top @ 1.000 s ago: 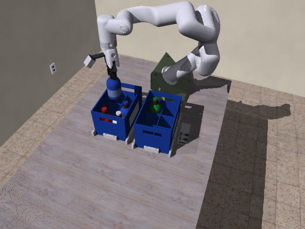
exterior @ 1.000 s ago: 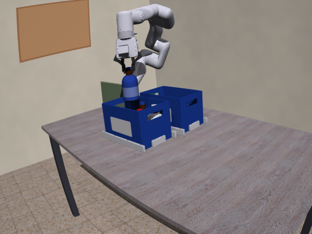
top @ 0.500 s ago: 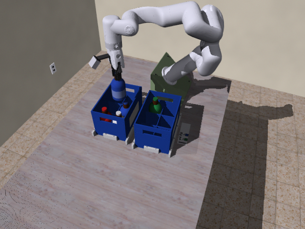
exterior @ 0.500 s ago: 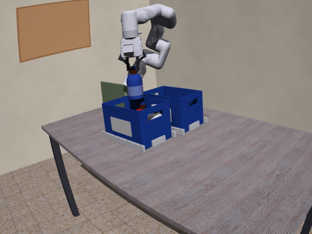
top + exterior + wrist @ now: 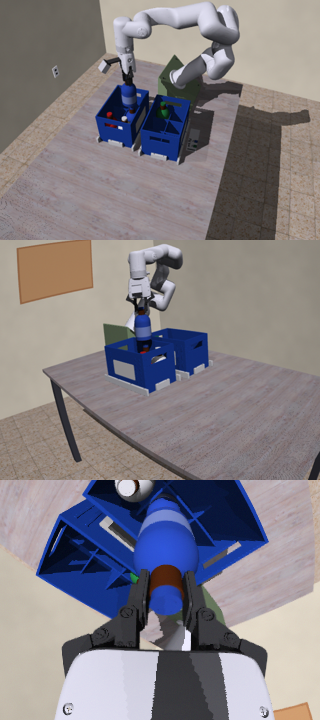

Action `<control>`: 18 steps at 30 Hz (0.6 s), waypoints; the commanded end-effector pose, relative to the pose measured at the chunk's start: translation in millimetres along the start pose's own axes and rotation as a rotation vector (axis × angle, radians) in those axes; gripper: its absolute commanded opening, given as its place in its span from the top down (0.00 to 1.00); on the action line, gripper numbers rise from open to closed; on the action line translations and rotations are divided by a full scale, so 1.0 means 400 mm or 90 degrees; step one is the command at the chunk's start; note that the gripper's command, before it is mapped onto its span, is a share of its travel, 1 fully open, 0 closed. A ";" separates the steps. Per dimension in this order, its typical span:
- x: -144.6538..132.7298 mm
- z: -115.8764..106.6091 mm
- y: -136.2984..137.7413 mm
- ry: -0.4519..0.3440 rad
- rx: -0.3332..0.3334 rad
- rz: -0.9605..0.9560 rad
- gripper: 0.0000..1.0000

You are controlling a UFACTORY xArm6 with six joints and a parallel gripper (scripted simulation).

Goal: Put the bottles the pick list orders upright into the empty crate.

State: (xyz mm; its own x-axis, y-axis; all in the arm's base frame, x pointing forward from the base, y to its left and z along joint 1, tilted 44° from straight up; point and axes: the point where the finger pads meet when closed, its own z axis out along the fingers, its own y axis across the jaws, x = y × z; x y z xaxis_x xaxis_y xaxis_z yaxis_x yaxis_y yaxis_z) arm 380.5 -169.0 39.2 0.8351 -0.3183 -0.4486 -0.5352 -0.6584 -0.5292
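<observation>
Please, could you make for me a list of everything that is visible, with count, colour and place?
bottle in the grip: one, blue, above its crate
other bottles: one red, one white-capped, one blue, same crate
green bottle: one, in the other crate
crates: two, blue, side by side on the table
pick list: one, pale, beside the second crate
table: one, greyish, under the crates
corkboard: one, brown, wall
outlet: one, white, wall
mount: one, green, under the arm
arm: one, white
gripper: one, white and black, shut on the bottle's neck

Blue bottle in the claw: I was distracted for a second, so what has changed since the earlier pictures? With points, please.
The lifted blue bottle (image 5: 128,90) (image 5: 142,322) (image 5: 166,550) and the claw (image 5: 128,79) (image 5: 141,309) (image 5: 166,582) moved sideways toward the other crate (image 5: 160,151) (image 5: 196,356) (image 5: 80,592). Nothing was newly gripped or released. Both crates and the remaining visible bottles stayed put.
</observation>
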 end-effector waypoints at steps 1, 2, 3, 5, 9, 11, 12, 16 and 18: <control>-0.011 -0.005 -0.016 0.003 -0.001 -0.001 1.00; -0.014 -0.005 -0.020 0.003 -0.001 -0.001 1.00; -0.018 -0.005 -0.024 0.003 -0.001 -0.001 1.00; -0.024 -0.005 -0.031 0.003 -0.001 -0.001 1.00; -0.037 -0.005 -0.046 0.003 -0.001 -0.001 1.00; -0.041 -0.005 -0.050 0.003 -0.001 -0.001 1.00; -0.041 -0.005 -0.050 0.003 -0.001 -0.001 1.00; -0.054 -0.005 -0.065 0.003 -0.001 -0.001 1.00; -0.061 -0.005 -0.073 0.003 -0.001 -0.001 1.00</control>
State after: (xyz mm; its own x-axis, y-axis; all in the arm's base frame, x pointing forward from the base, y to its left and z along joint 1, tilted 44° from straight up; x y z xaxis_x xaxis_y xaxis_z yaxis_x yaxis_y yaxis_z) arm 375.8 -146.6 61.3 0.8352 -0.3183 -0.4485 -0.5351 -0.6584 -0.5292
